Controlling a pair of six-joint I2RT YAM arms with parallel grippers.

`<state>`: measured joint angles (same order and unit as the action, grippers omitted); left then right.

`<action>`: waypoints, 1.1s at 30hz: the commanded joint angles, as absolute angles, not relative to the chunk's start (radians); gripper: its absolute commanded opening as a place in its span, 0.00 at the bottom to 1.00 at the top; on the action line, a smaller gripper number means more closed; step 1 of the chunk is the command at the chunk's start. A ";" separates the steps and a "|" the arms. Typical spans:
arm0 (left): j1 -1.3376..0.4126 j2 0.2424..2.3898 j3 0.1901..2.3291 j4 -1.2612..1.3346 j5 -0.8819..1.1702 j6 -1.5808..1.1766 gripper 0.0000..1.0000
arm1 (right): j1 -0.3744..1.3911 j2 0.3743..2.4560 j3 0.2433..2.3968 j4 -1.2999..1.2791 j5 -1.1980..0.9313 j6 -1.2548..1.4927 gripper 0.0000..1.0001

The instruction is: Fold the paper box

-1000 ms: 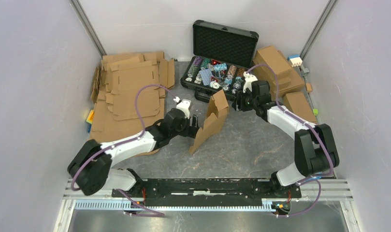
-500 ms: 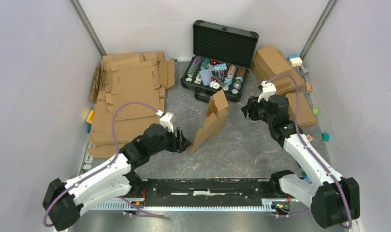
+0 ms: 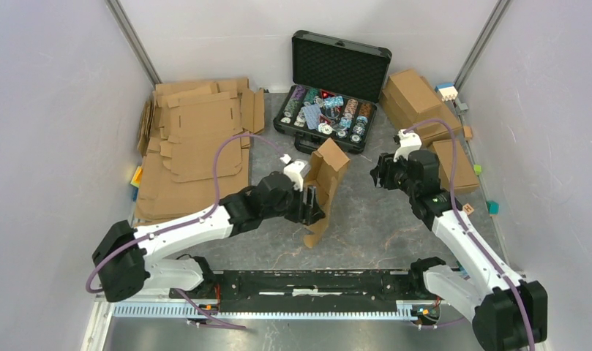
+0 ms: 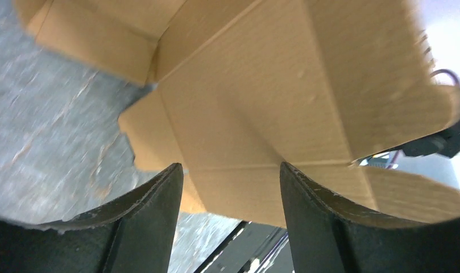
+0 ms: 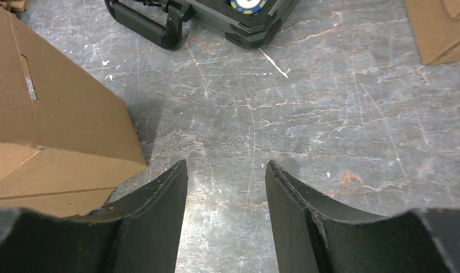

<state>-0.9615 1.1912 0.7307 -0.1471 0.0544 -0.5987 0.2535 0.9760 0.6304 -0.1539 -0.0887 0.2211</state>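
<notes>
Box: the paper box (image 3: pixel 323 186) stood half-raised on the bench (image 3: pixel 373 227), tilted on edge just in front of the black case (image 3: pixel 340 66), between the two hands.
Left hand: the left hand (image 3: pixel 312 205) was at the box's side farther from the case, its jaws spread wide and pinching nothing. The wrist view showed a creased panel right ahead of the fingertips; contact could not be told.
Right hand: the right hand (image 3: pixel 380 170) was spread and empty over bare bench in front of the case's right end, near the box but apart from it.
Weight: probably very light – a thin corrugated sheet that a nudge could tip or slide.
Stiffness: likely firm across each panel and weak along the scored lines, so the flaps would hinge freely. A hard pinch could crush the fluting.
Surface: dull and dry-looking, so unlikely to be slippery.
Hold: best on a main panel's edge close to a crease, not a loose tab – with the other hand bracing the opposite wall.
Spare sheets: the flat cardboard sheets (image 3: pixel 197 139) lay well to the left of the case.
</notes>
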 commanded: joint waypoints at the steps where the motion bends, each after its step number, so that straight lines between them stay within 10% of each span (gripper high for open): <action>1: -0.997 1.290 0.859 -0.087 0.047 -0.594 0.70 | 0.253 0.894 0.627 -0.168 -0.007 0.210 0.59; 17: -1.060 1.575 1.178 -0.041 0.004 -0.577 0.70 | 0.253 0.708 0.654 -0.311 -0.058 0.175 0.66; 33: -0.989 1.186 0.961 -0.383 -0.229 -0.550 0.67 | 0.252 0.659 0.593 -0.352 -0.069 0.161 0.76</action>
<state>-1.0309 1.2846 1.0847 -0.3130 -0.1532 -0.5339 0.2535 0.6636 0.5903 -0.3687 -0.0681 0.1707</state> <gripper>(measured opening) 0.696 0.757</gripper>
